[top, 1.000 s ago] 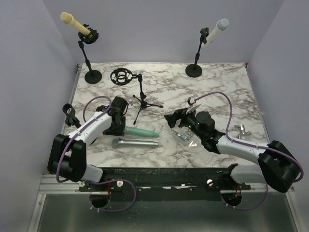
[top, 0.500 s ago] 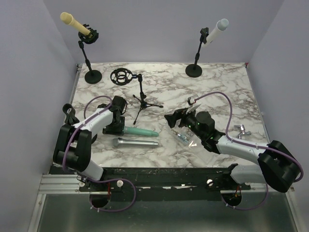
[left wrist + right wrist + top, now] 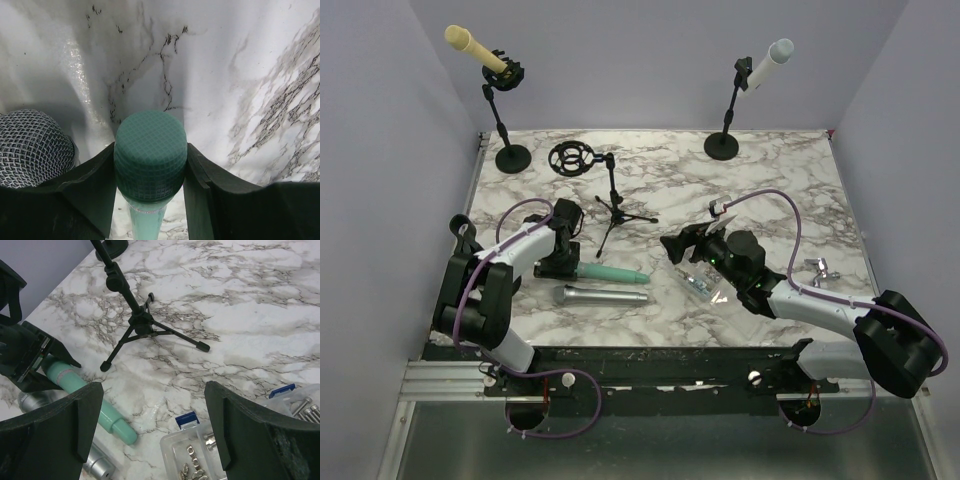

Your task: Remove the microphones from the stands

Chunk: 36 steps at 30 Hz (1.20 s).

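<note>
— Our left arm (image 3: 515, 258) has swung its elbow inward at lower left; the left gripper (image 3: 150, 152) stays clamped on the teal microphone (image 3: 617, 272), lying centre-left on the table (image 3: 770, 190).
— So we are placing it, we judge; next we release and lift clear.
— Our right gripper (image 3: 152, 395) hovers mid-frame, jaws spread, empty.

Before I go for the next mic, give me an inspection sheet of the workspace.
Surface: marble table, no spills seen.
Job's things: cream microphone and white microphone each in a stand at the back; green microphone and silver microphone lying flat by the left arm; tripod stand holds no microphone.
Clutter: clear box of screws; metal fitting at the right.
Grippers: left gripper, jaws against both sides of the green microphone's head; right gripper open, holding nothing.
Cables: purple cables loop along both arms, not touching the stands.
Surroundings: plain walls, nothing seen.
</note>
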{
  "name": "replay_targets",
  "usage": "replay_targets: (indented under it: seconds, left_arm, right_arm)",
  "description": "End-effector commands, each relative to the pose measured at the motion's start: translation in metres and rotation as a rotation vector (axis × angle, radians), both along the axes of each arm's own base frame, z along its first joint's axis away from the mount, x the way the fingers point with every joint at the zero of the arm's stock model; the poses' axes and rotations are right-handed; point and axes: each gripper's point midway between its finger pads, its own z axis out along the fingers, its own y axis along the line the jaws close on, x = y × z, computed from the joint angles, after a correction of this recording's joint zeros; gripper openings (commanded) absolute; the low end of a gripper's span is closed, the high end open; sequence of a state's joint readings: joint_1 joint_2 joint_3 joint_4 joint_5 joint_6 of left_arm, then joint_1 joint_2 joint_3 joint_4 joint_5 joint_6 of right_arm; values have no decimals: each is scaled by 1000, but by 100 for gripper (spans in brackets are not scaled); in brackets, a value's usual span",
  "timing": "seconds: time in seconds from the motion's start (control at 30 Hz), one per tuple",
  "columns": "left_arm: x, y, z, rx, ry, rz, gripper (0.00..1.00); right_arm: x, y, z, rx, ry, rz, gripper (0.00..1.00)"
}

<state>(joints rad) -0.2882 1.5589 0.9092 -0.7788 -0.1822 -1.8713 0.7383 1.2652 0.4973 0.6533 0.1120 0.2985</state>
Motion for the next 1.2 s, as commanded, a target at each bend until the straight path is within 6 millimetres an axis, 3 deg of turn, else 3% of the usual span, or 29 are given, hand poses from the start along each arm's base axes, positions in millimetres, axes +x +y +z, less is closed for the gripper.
replay_targets:
  seconds: [0.0,0.17,0.53,0.93,1.17]
  left_arm:
    - [2,0,-1,-11,9,-7,45]
    - [3,0,0,-17,3,-14,48]
    - [9,-2,9,-28,-20,-37,66]
    - [18,2,49,-7,-131,-94,73]
    - [5,0,64,-35,-167,-131,74]
  right_arm:
    - [1,-2,0,9,-13,-19,91]
    - [1,-2,0,10,-14,-18,90]
    - [1,-3,1,10,-17,-18,91]
    - [1,-2,1,11,-16,-15,90]
    - [1,-2,0,5,-16,-17,90]
